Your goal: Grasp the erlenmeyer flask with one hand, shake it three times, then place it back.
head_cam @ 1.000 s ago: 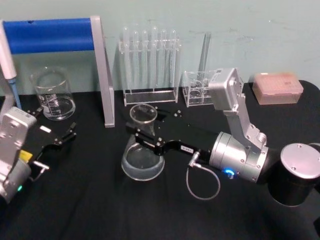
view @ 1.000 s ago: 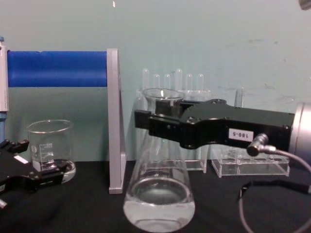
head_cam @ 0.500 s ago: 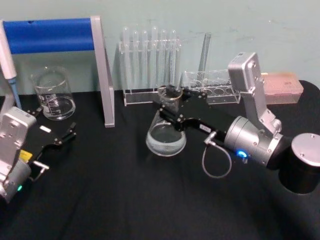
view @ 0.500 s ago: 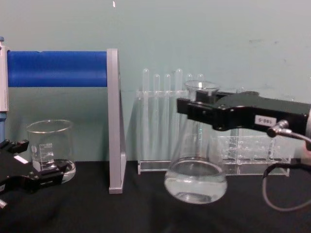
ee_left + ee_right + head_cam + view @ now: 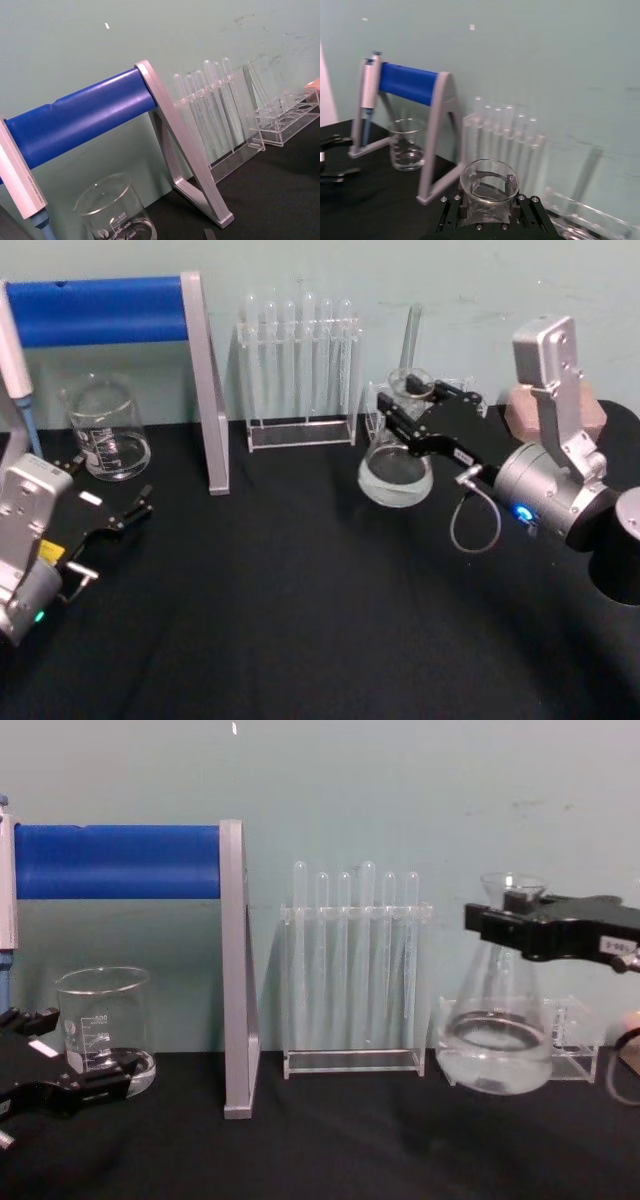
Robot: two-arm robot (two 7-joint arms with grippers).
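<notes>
The erlenmeyer flask (image 5: 394, 468) is clear glass with a little clear liquid in its wide base. It hangs above the black table at the back right, just in front of a small clear rack. My right gripper (image 5: 402, 412), the hand, is shut on the flask's neck just under the lip. The chest view shows the flask (image 5: 495, 1045) upright, with the black jaws of the right gripper (image 5: 505, 925) clamped across the neck. In the right wrist view the flask's mouth (image 5: 489, 181) sits between the jaws. My left gripper (image 5: 105, 530) rests open low at the left.
A stand with a blue bar (image 5: 100, 310) and grey legs is at the back left, with a pipette (image 5: 18, 365) hanging from it. A glass beaker (image 5: 105, 430) stands beneath it. A test tube rack (image 5: 300, 370) is at the back centre. A pink box (image 5: 520, 410) lies behind the right arm.
The right gripper has carried the flask from the table's middle to the right and toward the back wall, lifting it. The left arm has not moved.
</notes>
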